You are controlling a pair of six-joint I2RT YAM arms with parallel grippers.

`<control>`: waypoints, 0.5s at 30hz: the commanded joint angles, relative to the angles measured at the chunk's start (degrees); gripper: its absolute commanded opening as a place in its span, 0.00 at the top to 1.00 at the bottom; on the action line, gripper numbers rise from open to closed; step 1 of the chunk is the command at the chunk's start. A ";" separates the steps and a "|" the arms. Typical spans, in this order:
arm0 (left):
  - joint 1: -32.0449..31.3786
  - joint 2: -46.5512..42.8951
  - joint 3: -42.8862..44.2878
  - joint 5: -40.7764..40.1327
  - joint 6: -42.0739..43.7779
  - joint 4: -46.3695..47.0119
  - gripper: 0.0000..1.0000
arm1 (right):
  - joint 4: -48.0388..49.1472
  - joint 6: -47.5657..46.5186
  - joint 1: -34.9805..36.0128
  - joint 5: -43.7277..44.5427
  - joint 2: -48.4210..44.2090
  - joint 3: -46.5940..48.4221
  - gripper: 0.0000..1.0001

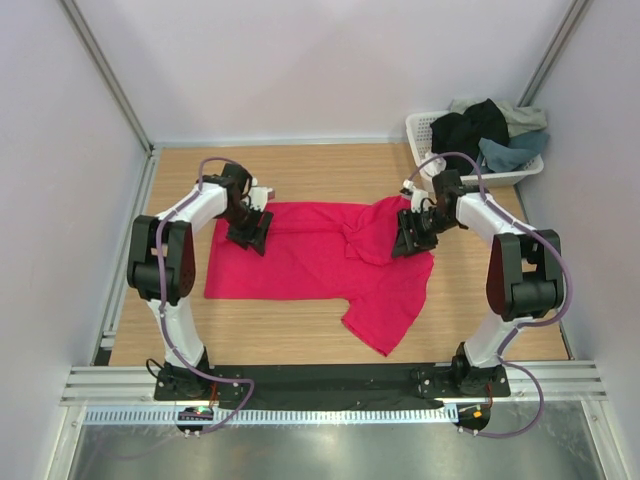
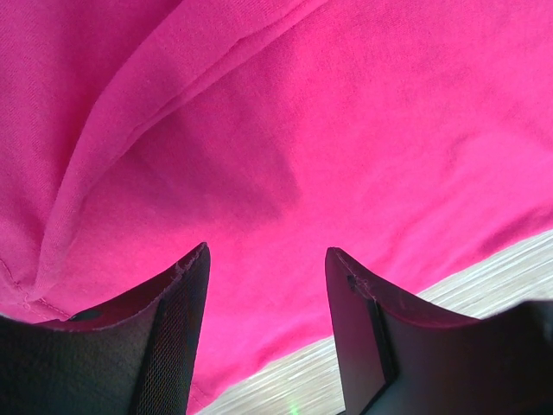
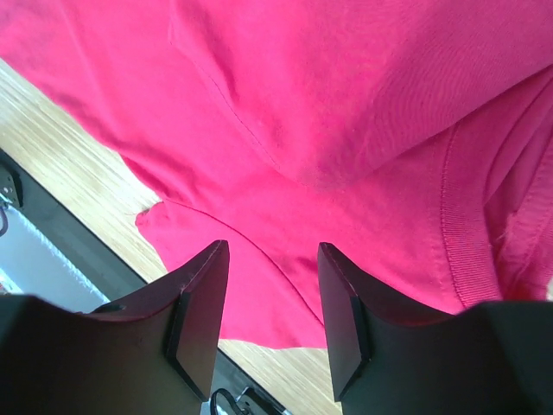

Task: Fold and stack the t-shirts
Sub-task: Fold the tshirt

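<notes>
A crimson-pink t-shirt (image 1: 310, 260) lies spread on the wooden table (image 1: 330, 165), rumpled near its right end, one part trailing toward the front. My left gripper (image 1: 250, 234) is open over the shirt's upper left edge; in the left wrist view it (image 2: 266, 259) is empty above the pink cloth (image 2: 346, 130). My right gripper (image 1: 410, 240) is open over the bunched right part; in the right wrist view it (image 3: 272, 259) is empty above the pink cloth (image 3: 346, 104). Black (image 1: 468, 127), slate-blue (image 1: 512, 150) and pale grey-green (image 1: 520, 117) shirts sit heaped in the basket.
A white plastic lattice basket (image 1: 426, 132) stands at the back right corner. Pale walls enclose the table on the left, back and right. A black strip and metal rail (image 1: 330, 385) run along the front edge by the arm bases.
</notes>
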 commanded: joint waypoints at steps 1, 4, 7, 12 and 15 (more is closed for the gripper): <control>-0.09 0.61 2.19 -0.32 0.06 -1.35 0.43 | 1.28 -0.46 -0.16 -2.64 -0.65 -0.74 0.48; -0.09 1.05 2.28 -0.49 -0.20 -1.35 0.43 | 1.11 -1.42 -0.07 -3.77 1.89 0.39 0.48; -0.18 1.06 2.19 -0.67 -0.20 -1.43 0.43 | 0.76 -3.09 -0.07 -4.39 5.06 2.32 0.48; -0.18 0.97 2.02 -1.11 -0.03 -1.79 0.43 | 0.06 -4.84 -0.07 -4.74 10.94 5.75 0.49; -0.18 0.88 2.02 -1.55 0.06 -1.87 0.43 | 0.76 -5.03 -0.16 -4.83 11.48 6.11 0.49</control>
